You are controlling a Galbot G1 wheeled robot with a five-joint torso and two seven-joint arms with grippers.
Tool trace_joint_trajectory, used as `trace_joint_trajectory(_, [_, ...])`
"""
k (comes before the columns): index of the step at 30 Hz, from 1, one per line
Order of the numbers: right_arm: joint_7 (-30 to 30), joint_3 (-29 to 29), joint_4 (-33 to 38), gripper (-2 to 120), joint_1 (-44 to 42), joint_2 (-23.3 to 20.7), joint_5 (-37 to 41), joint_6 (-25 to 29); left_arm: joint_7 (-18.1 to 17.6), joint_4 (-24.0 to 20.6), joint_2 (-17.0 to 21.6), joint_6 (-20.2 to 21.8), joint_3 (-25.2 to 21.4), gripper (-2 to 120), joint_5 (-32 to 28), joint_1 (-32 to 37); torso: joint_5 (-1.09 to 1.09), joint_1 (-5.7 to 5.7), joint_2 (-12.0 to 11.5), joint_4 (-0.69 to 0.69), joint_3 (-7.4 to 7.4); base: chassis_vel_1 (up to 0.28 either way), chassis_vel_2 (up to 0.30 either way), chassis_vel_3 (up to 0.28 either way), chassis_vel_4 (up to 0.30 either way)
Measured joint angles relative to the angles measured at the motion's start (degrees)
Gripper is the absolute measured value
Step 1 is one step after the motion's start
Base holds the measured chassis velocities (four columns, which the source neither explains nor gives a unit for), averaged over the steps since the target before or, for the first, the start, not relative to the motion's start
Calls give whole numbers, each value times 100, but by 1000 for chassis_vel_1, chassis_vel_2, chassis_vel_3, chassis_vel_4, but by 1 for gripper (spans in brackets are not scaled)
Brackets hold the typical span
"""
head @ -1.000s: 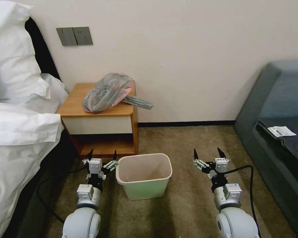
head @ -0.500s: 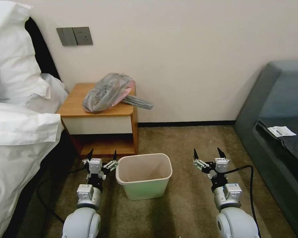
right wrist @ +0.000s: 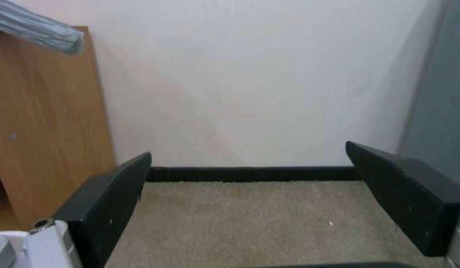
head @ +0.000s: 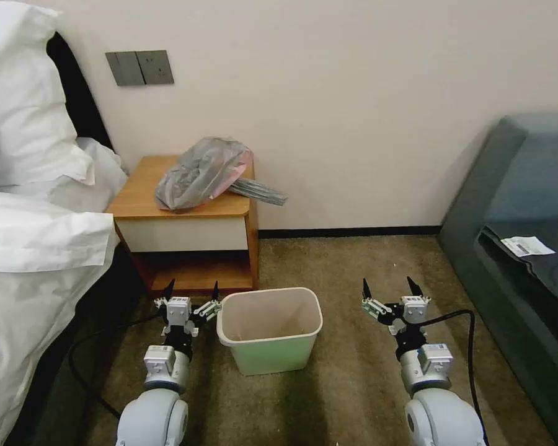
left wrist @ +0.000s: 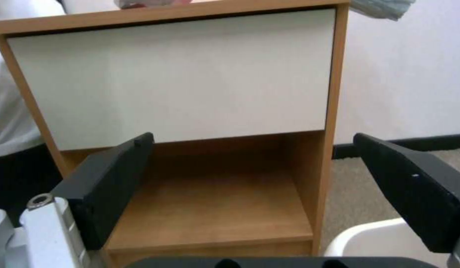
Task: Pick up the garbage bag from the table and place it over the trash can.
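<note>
Garbage bag [head: 199,173] heaped at table [head: 144,197] back right corner, tail overhanging. Left gripper [head: 191,291] and right gripper [head: 387,287] low, jaws spread, empty. Robot should pinch bag's crumpled bulk (thin plastic slips), lift clear before trash can [head: 270,330].

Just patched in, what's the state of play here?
Nothing is held yet. The garbage bag lies crumpled on the table, one end hanging past its right edge. The trash can stands unlined on the carpet in front. The left gripper and right gripper hover low on either side of it, both open.
</note>
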Motion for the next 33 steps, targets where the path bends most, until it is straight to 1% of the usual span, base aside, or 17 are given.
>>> trace_joint_trajectory(33, [0, 0, 0, 100, 0, 0, 0, 0, 0, 0, 0, 0, 0, 100, 0, 0, 0, 0, 0, 0, 0, 0, 0, 0, 0])
